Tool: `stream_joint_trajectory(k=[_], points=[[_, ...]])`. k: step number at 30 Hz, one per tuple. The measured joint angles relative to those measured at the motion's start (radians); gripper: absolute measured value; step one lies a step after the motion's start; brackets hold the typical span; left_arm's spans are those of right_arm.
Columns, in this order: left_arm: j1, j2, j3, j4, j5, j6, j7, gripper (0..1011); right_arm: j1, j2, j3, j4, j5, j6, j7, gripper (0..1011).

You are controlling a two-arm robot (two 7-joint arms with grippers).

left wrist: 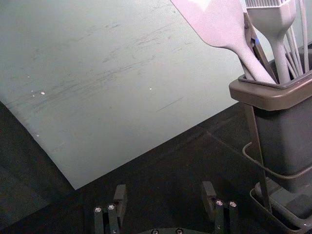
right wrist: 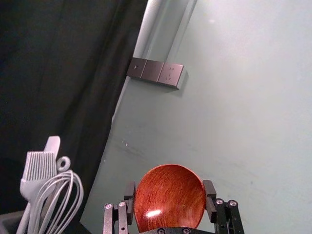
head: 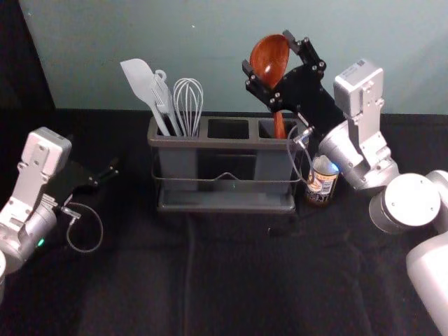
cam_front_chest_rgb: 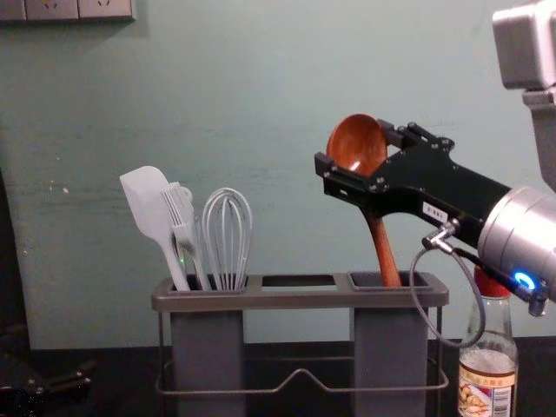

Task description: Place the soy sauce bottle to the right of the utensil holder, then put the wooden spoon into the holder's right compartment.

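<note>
Glossy wooden spoon [head: 269, 59], smooth matt plastic holder [head: 224, 142].

In the head view, the right arm [head: 413, 203] reaches forward and inward, its tool [head: 267, 50] raised and tilted, fingers clamped in a grip; the left tool [head: 106, 175] sits lower at left, fingers parted.

Soft light spreads over the wall [right wrist: 253, 97], with a small white glare on the wooden spoon [right wrist: 170, 195].
</note>
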State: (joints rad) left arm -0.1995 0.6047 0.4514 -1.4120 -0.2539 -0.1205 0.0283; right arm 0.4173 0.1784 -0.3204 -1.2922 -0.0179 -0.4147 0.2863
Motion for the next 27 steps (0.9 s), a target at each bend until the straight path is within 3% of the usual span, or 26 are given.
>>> stream_joint_trajectory(k=[27], points=[[0.0, 0.0, 0.0, 0.0, 0.0, 0.0, 0.0, 1005, -0.055, 0.011, 0.007, -0.005, 0.0, -0.008, 0.01, 846]])
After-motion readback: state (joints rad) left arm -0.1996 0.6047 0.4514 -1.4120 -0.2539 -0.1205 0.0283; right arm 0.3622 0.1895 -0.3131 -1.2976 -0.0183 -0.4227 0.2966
